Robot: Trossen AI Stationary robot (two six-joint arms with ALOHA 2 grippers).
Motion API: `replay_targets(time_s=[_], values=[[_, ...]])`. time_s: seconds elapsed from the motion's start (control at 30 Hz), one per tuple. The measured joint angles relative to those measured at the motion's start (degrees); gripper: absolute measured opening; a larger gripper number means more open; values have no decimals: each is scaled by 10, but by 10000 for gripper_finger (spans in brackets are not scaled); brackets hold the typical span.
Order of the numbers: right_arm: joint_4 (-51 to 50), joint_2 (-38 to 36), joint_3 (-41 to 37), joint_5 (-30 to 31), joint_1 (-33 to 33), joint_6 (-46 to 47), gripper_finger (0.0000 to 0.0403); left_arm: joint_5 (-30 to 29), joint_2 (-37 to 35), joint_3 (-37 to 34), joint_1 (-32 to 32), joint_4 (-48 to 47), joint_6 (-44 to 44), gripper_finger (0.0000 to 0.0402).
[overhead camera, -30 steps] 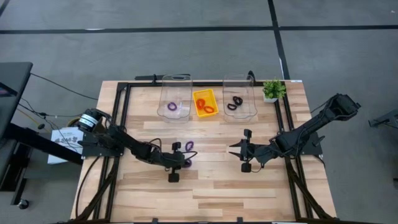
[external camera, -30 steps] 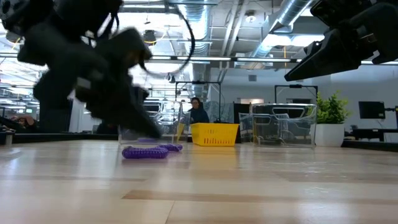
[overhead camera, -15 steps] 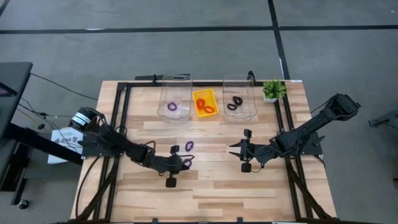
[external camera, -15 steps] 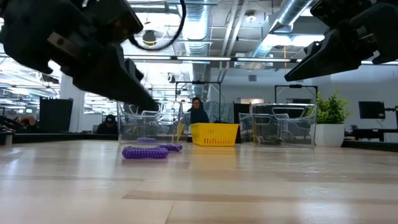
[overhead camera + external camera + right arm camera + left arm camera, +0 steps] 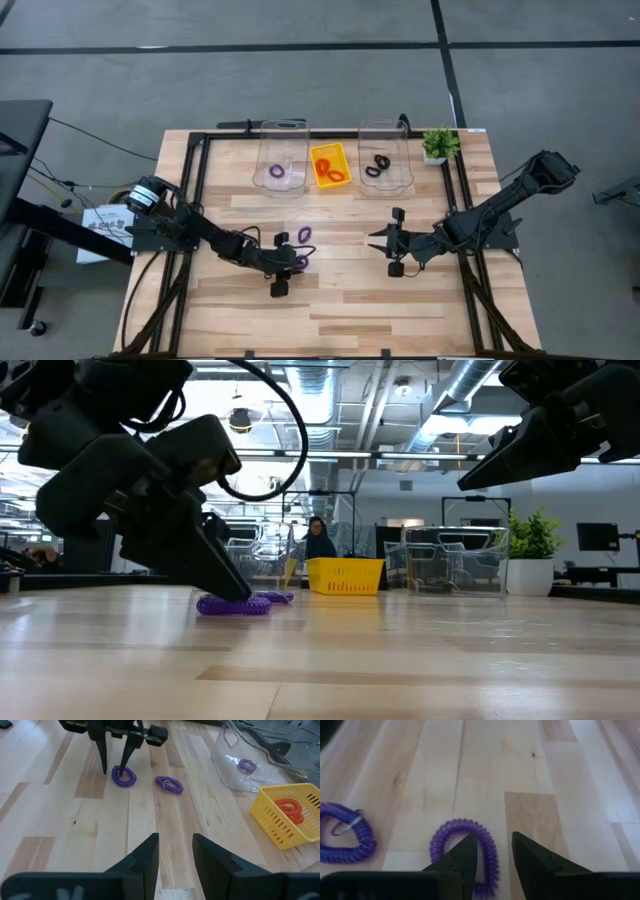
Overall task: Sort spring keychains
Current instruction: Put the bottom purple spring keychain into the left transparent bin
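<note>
Now at pick-up step: left gripper (image 5: 492,851) low over table (image 5: 350,310), jaws parted and straddling one side of purple keychain (image 5: 465,850), nothing clamped yet. Second purple keychain (image 5: 345,832) just beside, loose on the wood. Right gripper (image 5: 175,851) waiting mid-table on its own side, jaws apart, empty. Already sorted: purple in left bin (image 5: 281,155), orange-red in yellow tray (image 5: 331,163), black in right bin (image 5: 385,155). Next, likely: close squarely on the coil, lift clear, carry to left bin. Thin coil, could slip from the fingertips.
</note>
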Motion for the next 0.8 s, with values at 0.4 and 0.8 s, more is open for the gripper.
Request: replay_targets(time_s=[0.4, 0.8], values=[[0, 0, 0, -14, 0, 0, 109, -1, 63, 4, 26, 25, -24, 110], [0, 0, 0, -15, 0, 0, 109, 13, 12, -1, 20, -4, 24, 23]])
